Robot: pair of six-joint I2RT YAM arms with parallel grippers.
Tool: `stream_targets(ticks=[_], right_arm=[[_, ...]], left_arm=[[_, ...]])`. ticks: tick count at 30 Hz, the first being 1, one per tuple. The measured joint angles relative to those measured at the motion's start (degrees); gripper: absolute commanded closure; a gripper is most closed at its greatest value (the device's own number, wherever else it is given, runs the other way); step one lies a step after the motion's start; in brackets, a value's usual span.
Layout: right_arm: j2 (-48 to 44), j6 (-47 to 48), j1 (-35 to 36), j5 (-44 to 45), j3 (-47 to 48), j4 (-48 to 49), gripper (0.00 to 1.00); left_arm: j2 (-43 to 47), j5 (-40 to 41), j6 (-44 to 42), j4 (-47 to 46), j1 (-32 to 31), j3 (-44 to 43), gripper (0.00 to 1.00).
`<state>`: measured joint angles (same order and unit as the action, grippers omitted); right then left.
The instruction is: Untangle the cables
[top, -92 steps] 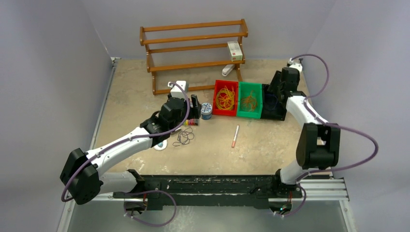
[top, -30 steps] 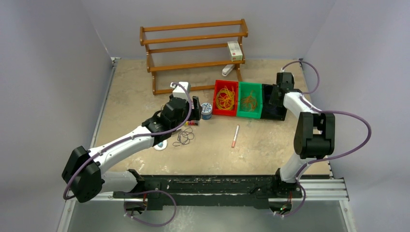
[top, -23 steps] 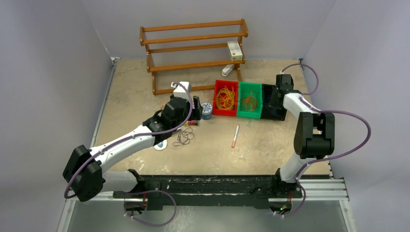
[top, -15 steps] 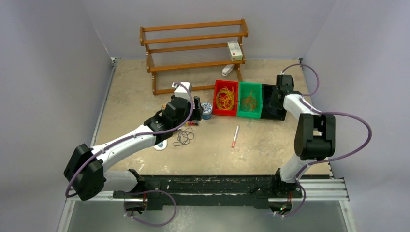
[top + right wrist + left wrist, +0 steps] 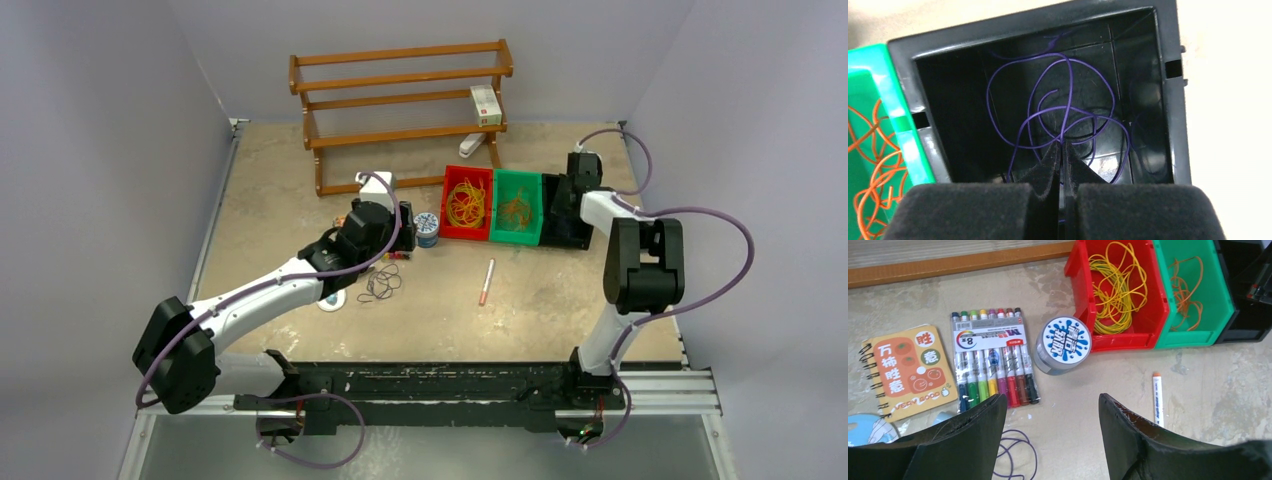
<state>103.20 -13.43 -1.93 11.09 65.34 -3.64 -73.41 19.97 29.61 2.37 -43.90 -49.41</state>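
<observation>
- Soft, even light falls from above in the top external view. The tabletop (image 5: 260, 190) is bright, and the wooden rack (image 5: 400, 100) and the arms cast only faint, short shadows.
- The left wrist view is bright and sharp, with glare on the marker pack (image 5: 993, 360) wrapper.
- The left gripper (image 5: 1052, 410) is dark and slightly soft along the bottom edge.
- The right wrist view is dim inside the black bin (image 5: 1038, 22), where the purple cable (image 5: 1068, 75) stays crisp and the pale tabletop beside it is nearly washed out.
- The right gripper (image 5: 1060, 150) sits close to the lens and is blurred.
</observation>
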Motion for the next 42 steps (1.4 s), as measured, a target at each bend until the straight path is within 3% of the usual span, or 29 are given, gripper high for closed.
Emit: stream_targets(ticks=[8,13,22,33,37,42], right_arm=[[-2.8,0.0,0.0,-0.4,-0.6,0.6,0.62],[-12.1,0.2,0.0,0.1,-1.2,0.9,0.5],[-22.3,0.5,0.0,-0.3,-1.5,1.0,0.47],[-30.3,3.5,1.0,-23.2,-5.6,4.8,0.48],[-30.2,3.1,6.7,-27.5,-8.5,5.3,0.49],[-28.0,0.6,19.1,-31.8,-11.2,9.4,0.5]], left_arm=[[0.0,4.7,0.2,4.4,0.0,-2.3,0.29],[0.0,7.7,0.1,6.3,0.2,-3.2,0.27],[0.0,9.4,-0.3,9.3,0.4,-3.2,0.28],[-0.2,8.5,1.3,12.0,0.4,-0.8,0.38],[1.9,8.9,5.5,12.1,0.4,4.9,0.43],[9.6,8.8,12.3,11.2,0.4,14.3,0.45]])
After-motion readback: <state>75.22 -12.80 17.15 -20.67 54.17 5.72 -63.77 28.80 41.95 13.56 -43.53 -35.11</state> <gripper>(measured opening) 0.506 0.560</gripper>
